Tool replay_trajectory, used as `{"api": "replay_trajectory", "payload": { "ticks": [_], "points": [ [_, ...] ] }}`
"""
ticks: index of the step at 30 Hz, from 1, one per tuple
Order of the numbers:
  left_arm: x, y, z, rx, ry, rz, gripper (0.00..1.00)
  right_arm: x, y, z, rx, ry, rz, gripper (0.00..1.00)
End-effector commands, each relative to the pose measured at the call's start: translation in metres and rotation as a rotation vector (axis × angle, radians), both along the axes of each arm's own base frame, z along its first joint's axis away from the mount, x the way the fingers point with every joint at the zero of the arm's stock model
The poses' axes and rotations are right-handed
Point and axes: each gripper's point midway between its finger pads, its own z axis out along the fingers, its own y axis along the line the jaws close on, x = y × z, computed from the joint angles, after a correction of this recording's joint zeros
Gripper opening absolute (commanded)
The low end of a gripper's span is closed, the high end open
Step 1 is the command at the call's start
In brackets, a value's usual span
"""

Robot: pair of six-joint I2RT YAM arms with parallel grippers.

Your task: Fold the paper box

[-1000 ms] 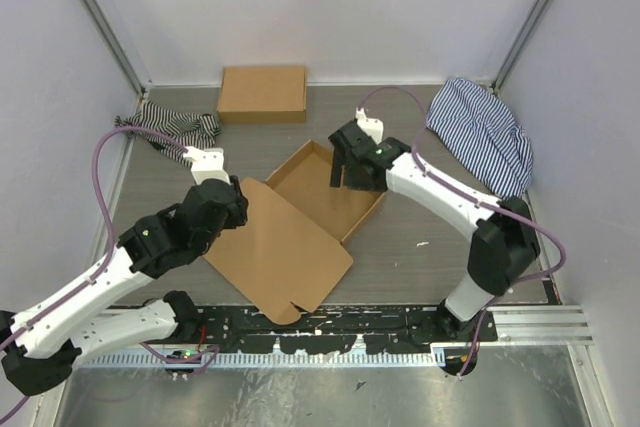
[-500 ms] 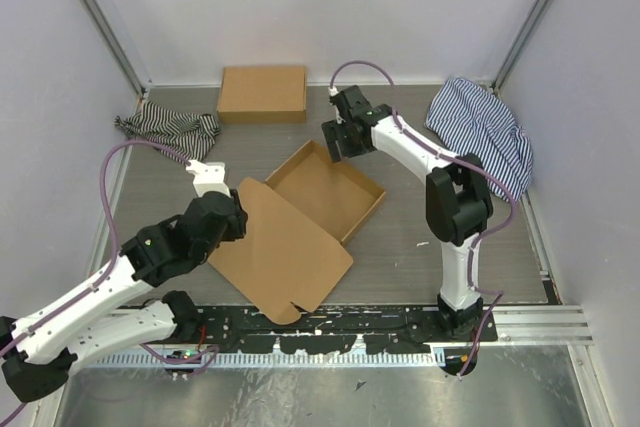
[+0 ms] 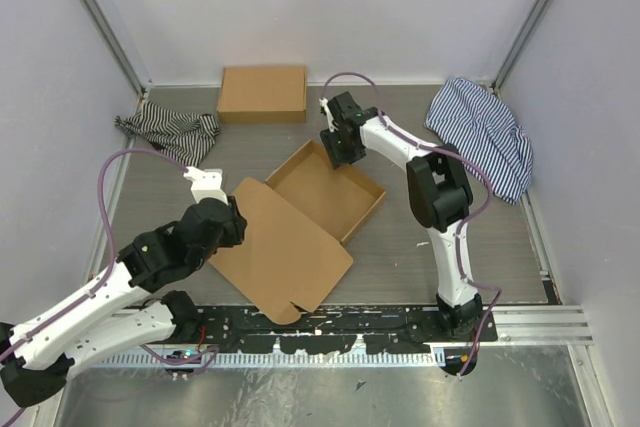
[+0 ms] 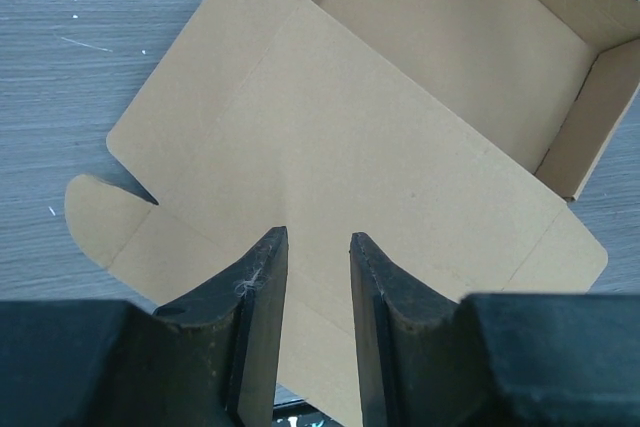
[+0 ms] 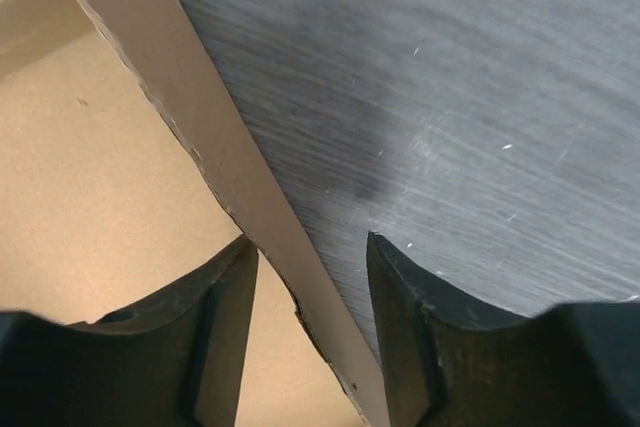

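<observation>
Clutter sits clear of the paper box (image 3: 300, 217): a closed cardboard box (image 3: 263, 94) at its 11 o'clock, a striped rag (image 3: 168, 128) at 10, a striped cloth (image 3: 482, 134) at 2. The paper box lies mid-way across the table (image 3: 420, 237), tray walls up, lid flat toward 7. The left gripper (image 4: 312, 287) hovers over the lid, fingers apart; the right gripper (image 5: 305, 287) straddles the 1 o'clock wall, fingers apart.

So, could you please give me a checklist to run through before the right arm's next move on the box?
1. Right gripper straddles the paper box's far wall: ok, one finger each side.
2. Right gripper shut on that wall: not ok, open.
3. Left gripper open and empty: ok.
4. Lid panel lying flat: ok.
5. Left gripper touching the lid panel: no, above it.
</observation>
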Motion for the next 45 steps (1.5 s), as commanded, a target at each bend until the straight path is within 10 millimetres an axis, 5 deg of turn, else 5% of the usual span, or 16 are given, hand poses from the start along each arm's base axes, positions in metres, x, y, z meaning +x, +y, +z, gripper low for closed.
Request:
{"api": "replay_trajectory", "payload": {
  "ticks": [1, 5, 9, 12, 23, 25, 28, 30, 34, 40, 45],
  "points": [
    [-0.002, 0.002, -0.001, -0.008, -0.001, 0.000, 0.38, -0.008, 0.009, -0.002, 0.072, 0.029, -0.009, 0.43],
    [-0.003, 0.001, 0.001, -0.025, 0.002, 0.006, 0.37, -0.030, -0.011, -0.011, 0.032, 0.073, -0.126, 0.17],
    [-0.004, -0.001, 0.004, -0.055, 0.008, 0.012, 0.37, -0.068, -0.044, -0.006, -0.003, 0.092, -0.298, 0.03],
    [-0.003, -0.004, 0.005, -0.072, 0.007, 0.013, 0.36, -0.103, -0.061, -0.001, 0.034, 0.113, -0.450, 0.01],
    [0.001, -0.019, 0.017, -0.115, 0.021, 0.008, 0.36, -0.210, -0.046, 0.042, 0.433, 0.142, -0.902, 0.01],
    [0.002, -0.021, 0.017, -0.122, 0.022, 0.009, 0.36, -0.220, -0.038, 0.052, 0.495, 0.147, -0.988, 0.15],
    [0.002, -0.022, 0.018, -0.129, 0.026, 0.013, 0.36, -0.228, -0.014, 0.068, 0.593, 0.156, -1.020, 0.70],
    [0.001, -0.022, 0.017, -0.126, 0.033, 0.011, 0.38, -0.234, 0.007, 0.076, 0.603, 0.157, -0.954, 0.83],
    [-0.001, -0.024, 0.015, -0.110, 0.059, -0.001, 0.38, -0.216, 0.004, 0.089, 0.397, 0.004, -0.752, 0.85],
    [-0.004, -0.025, 0.004, -0.101, 0.082, -0.017, 0.38, -0.136, -0.043, 0.139, 0.001, -0.405, -0.443, 0.82],
    [-0.006, -0.021, -0.002, -0.097, 0.086, 0.002, 0.38, -0.086, -0.044, 0.129, 0.082, -0.284, -0.210, 0.75]
  ]
}}
